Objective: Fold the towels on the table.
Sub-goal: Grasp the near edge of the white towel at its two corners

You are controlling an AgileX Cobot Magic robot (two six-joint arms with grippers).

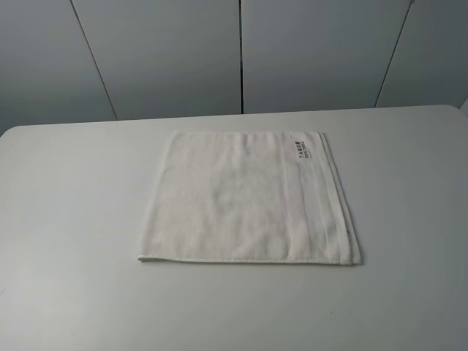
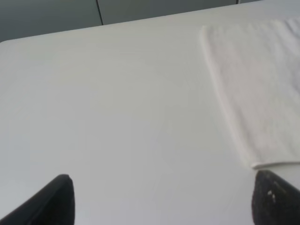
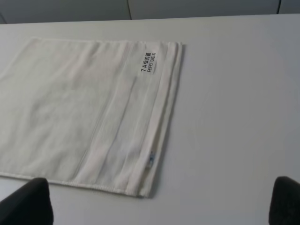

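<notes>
The white towel (image 1: 245, 199) lies flat and spread near the middle of the white table (image 1: 66, 219). Its dark-printed label (image 1: 300, 150) and woven stripe bands are along its right side. No gripper shows in the exterior high view. In the left wrist view the left gripper (image 2: 161, 199) is open and empty over bare table, with the towel's near left corner (image 2: 258, 117) just beyond one fingertip (image 2: 274, 201). In the right wrist view the right gripper (image 3: 159, 201) is open and empty, back from the towel's (image 3: 84, 112) near right corner, label (image 3: 148, 62) visible.
A grey panelled wall (image 1: 234, 51) stands behind the table's far edge. Bare tabletop surrounds the towel on all sides, with wide margins left (image 2: 117, 103) and right (image 3: 234, 108).
</notes>
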